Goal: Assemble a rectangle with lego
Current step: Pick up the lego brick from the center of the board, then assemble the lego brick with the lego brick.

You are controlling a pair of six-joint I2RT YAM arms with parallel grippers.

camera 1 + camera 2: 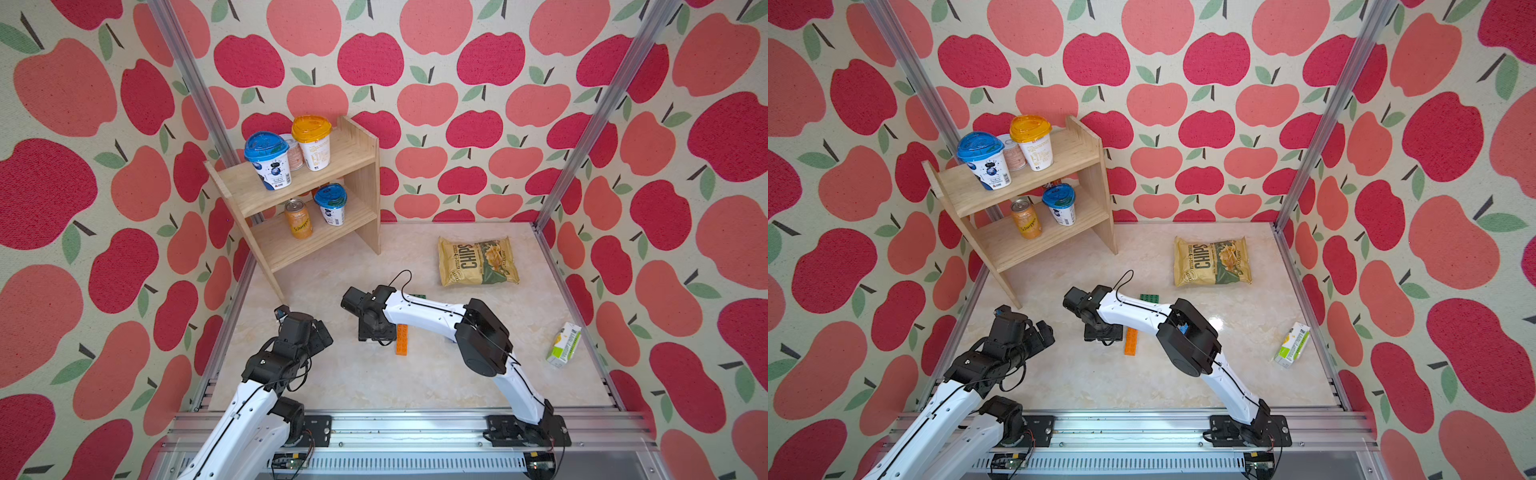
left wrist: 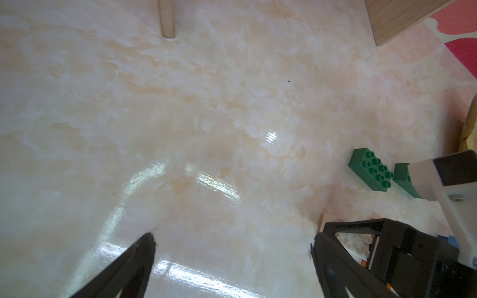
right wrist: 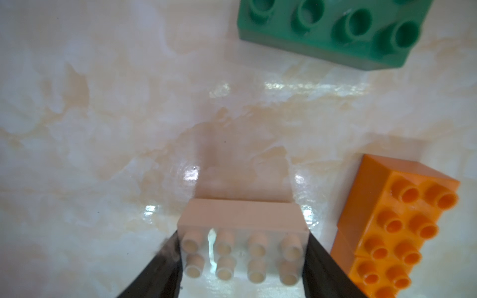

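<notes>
**White brick gripped, rectangle barely begun**

The right pincer is closed against both short ends of the white brick. The brick rests on the desk at 9 o'clock of the orange row, near it but apart. Two green bricks lie loose at 12 o'clock of that row. The left pincer gapes wide and empty over bare desk at 8 o'clock. By my judgement only the orange line is laid, and white and green are yet to be joined.
</notes>
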